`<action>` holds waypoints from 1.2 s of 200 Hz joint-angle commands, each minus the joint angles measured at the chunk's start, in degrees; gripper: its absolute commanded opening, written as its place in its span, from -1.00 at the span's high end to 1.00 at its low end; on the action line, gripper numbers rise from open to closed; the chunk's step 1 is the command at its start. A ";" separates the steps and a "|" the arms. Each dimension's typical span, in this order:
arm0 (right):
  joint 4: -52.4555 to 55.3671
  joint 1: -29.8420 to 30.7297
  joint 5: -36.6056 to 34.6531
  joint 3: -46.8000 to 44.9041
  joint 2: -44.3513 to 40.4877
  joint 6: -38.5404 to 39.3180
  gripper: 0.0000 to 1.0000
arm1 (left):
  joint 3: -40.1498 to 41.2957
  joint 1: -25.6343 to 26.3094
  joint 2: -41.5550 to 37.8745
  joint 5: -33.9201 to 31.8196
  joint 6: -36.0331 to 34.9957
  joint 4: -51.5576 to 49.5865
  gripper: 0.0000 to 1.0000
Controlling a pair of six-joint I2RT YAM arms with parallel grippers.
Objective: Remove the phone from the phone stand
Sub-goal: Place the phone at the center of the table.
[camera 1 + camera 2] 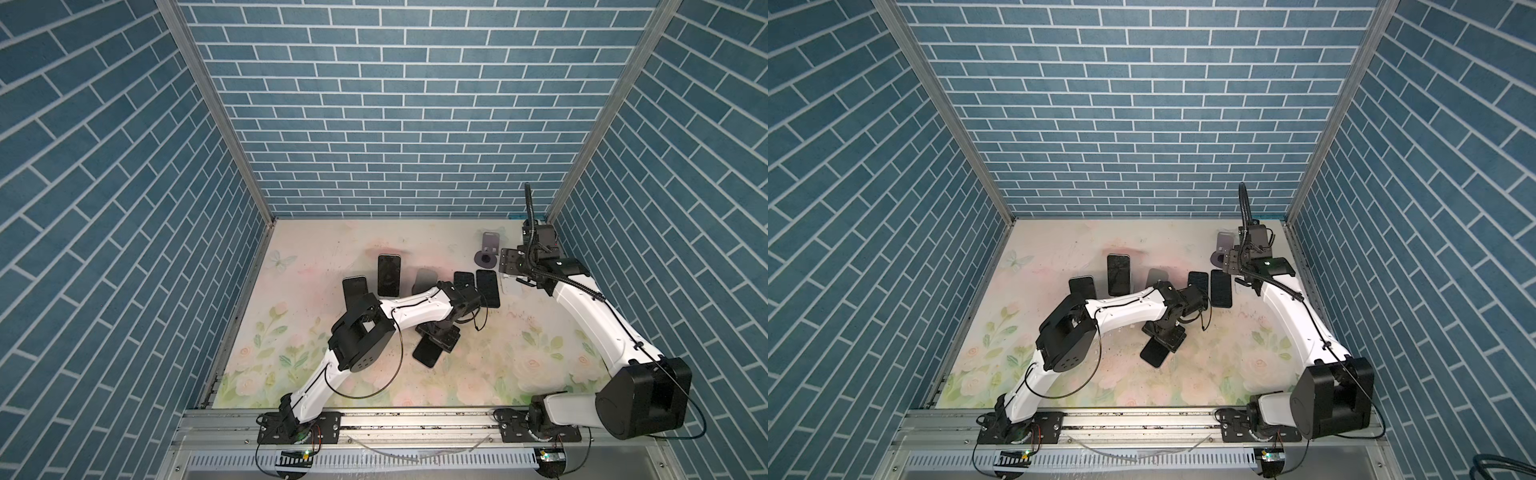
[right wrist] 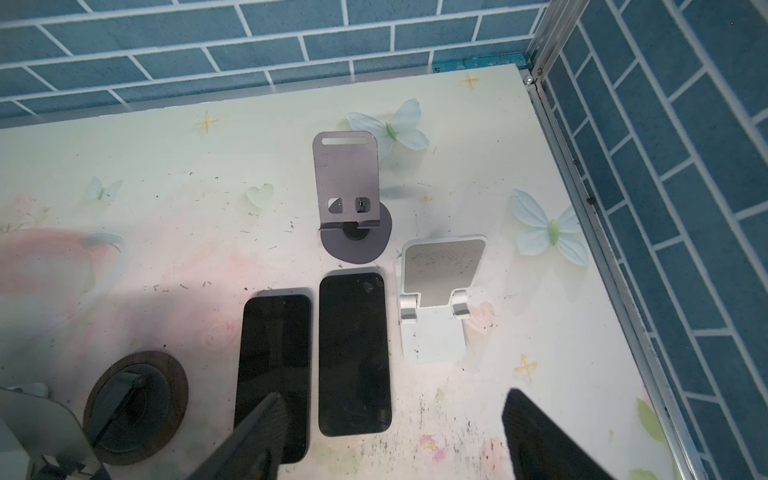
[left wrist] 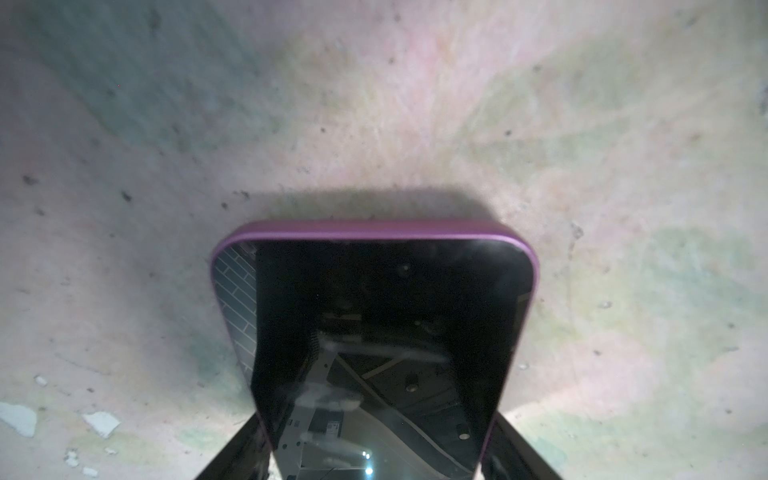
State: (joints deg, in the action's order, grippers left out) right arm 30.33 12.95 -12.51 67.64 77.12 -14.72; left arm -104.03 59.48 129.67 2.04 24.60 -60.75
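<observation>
The left gripper (image 3: pixel 374 451) is clamped on the near end of a dark-screened phone in a purple case (image 3: pixel 374 324). Its fingers (image 3: pixel 232 453) press the two long edges, which keeps the glass untouched and leaves the far end free to go down first. This phone is off any stand. In a top view the phone (image 1: pixel 426 355) juts out from under the left wrist, low over the open front part of the floral-printed table (image 3: pixel 415 104) and tilted with its far edge nearest the surface. Whether that edge touches, I cannot tell. The spot seems chosen because it is bare, apart from the stands further back. The right gripper (image 2: pixel 395 397) hangs with its jaws apart and nothing between them, above the far right corner. There a grey sheet-metal stand with a round base (image 2: pixel 353 199) and a white hinged plastic stand (image 2: pixel 440 299) are both empty, with two black phones (image 2: pixel 353 353) lying flat side by side just in front of them. In my judgement the lift-off is done, and what remains is laying the phone flat and letting go.
</observation>
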 commanded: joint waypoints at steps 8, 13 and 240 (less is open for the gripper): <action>-0.93 0.04 -0.87 -1.74 -0.75 0.75 -0.67 | -1.00 -0.43 1.29 -0.63 -0.61 -1.30 -0.21; -0.97 -0.02 -0.84 -1.65 -0.75 0.75 -0.67 | -1.00 -0.43 1.28 -0.64 -0.61 -1.30 -0.22; -0.45 -0.03 -0.10 -1.23 0.39 0.31 -0.67 | 6.24 -0.33 -11.40 -5.62 -1.92 8.90 -0.89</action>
State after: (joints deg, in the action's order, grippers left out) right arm 29.56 12.95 -12.45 67.33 77.14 -14.72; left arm -100.33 59.37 121.43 -1.98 23.42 -55.13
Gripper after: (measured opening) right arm 0.834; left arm 0.943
